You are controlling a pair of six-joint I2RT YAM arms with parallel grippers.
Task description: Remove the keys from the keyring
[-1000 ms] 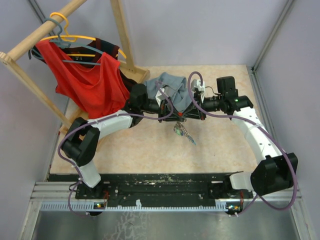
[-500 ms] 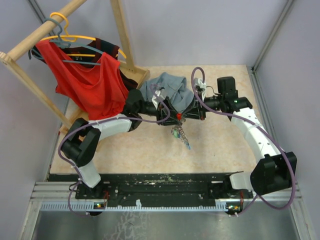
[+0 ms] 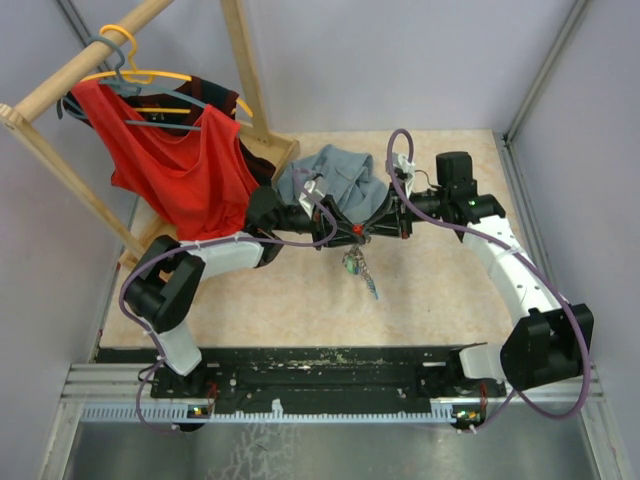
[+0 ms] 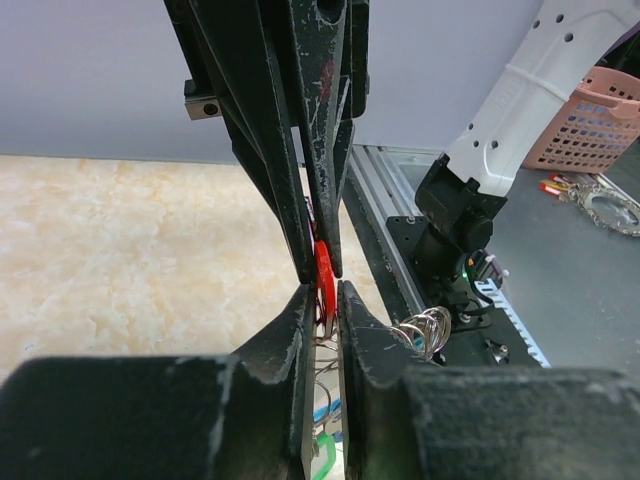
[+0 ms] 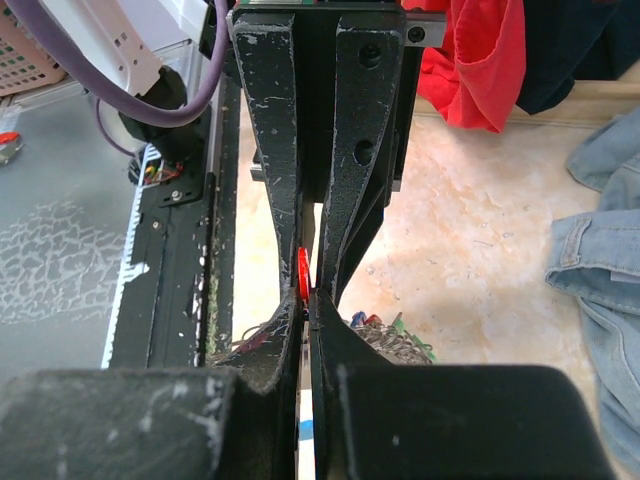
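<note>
Both grippers meet tip to tip above the middle of the table. A red key sits between them. My left gripper is shut on its red head, and my right gripper is shut on the same key from the other side. The keyring hangs below with its chain and silvery rings. Other keys dangle from it, among them a green one and a blue one. Most of the loop is hidden by the fingers.
A grey-blue garment lies just behind the grippers. A wooden rack with a red top on hangers stands at the back left. Walls close in the table's sides. A pink basket sits off the table.
My left jaws eased slightly open on the red key's head. The hanging bundle shifted slightly left. The right gripper closed fully and stayed shut.
</note>
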